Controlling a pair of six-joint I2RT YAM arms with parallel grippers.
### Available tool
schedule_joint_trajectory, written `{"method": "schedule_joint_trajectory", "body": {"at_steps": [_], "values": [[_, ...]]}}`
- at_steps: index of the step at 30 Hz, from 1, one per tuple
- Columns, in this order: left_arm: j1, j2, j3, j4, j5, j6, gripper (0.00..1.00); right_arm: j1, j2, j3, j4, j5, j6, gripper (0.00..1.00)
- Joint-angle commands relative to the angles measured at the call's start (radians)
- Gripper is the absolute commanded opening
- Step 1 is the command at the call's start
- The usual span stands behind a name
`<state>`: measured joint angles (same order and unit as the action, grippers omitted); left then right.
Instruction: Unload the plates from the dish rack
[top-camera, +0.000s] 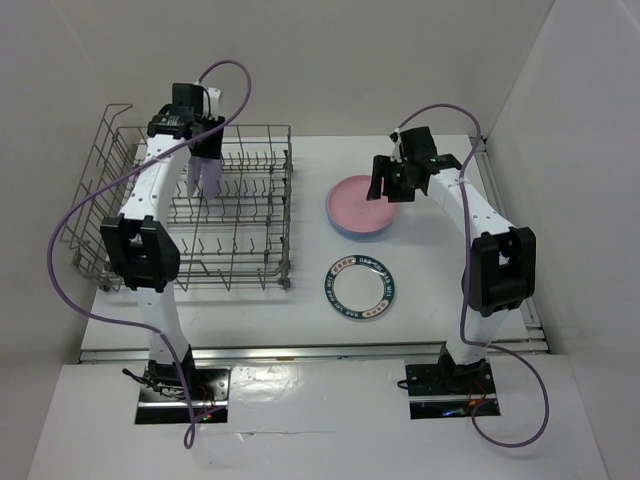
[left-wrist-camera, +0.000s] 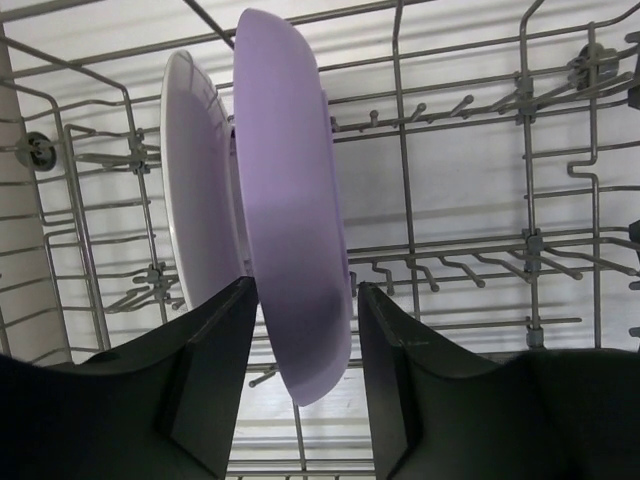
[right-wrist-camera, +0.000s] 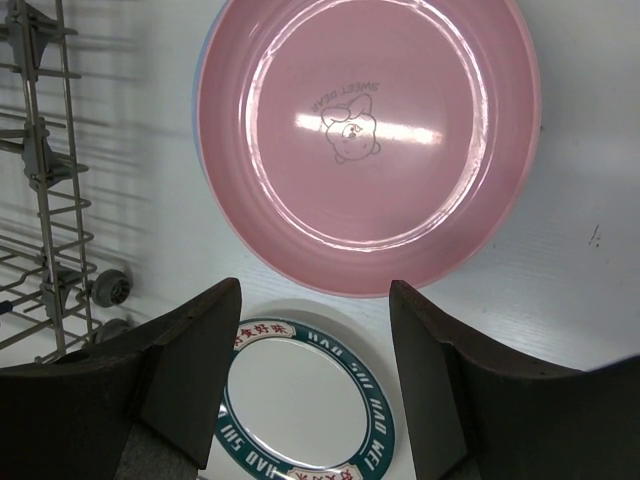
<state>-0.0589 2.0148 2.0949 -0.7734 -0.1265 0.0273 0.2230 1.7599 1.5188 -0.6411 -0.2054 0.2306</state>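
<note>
The grey wire dish rack (top-camera: 250, 215) stands at the left. A lavender plate (left-wrist-camera: 290, 200) stands on edge in it, with a white plate (left-wrist-camera: 195, 190) just to its left. My left gripper (left-wrist-camera: 305, 385) is open, one finger on each side of the lavender plate's (top-camera: 211, 176) rim; the left finger is close to it and the right one apart. My right gripper (right-wrist-camera: 315, 385) is open and empty above the near edge of a pink plate (right-wrist-camera: 370, 140). This plate lies on a blue plate (top-camera: 345, 228). A white plate with a teal patterned rim (right-wrist-camera: 300, 400) lies flat on the table.
The rack's tines and taller wire sides (left-wrist-camera: 590, 180) surround the left gripper. The rack's corner with small wheels (right-wrist-camera: 105, 290) is left of the right gripper. The pink plate (top-camera: 360, 203) and the teal-rimmed plate (top-camera: 361, 284) lie right of the rack on the white table (top-camera: 450, 290).
</note>
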Motion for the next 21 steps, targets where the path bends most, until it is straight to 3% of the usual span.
{"method": "schedule_joint_trajectory", "body": {"at_steps": [1,2,9,10,16,21], "values": [[0.008,0.018,0.028,-0.013,0.025,-0.021,0.57,0.010,-0.045,-0.003,-0.015,0.018,-0.017,0.68],[0.008,0.018,0.028,-0.013,0.025,-0.021,0.54,0.010,-0.045,-0.003,-0.015,0.018,-0.017,0.68],[0.008,0.078,0.132,-0.098,0.047,-0.032,0.03,0.019,-0.056,-0.012,-0.015,0.018,-0.017,0.68],[0.008,0.078,0.146,-0.107,0.047,-0.041,0.00,0.019,-0.056,-0.012,-0.015,0.018,-0.017,0.68],[0.028,0.007,0.165,-0.107,0.184,-0.041,0.00,0.019,-0.056,-0.003,-0.015,0.018,-0.017,0.68],[0.037,-0.088,0.151,0.009,0.280,0.005,0.00,0.019,-0.056,0.027,-0.034,0.018,-0.017,0.68]]}}
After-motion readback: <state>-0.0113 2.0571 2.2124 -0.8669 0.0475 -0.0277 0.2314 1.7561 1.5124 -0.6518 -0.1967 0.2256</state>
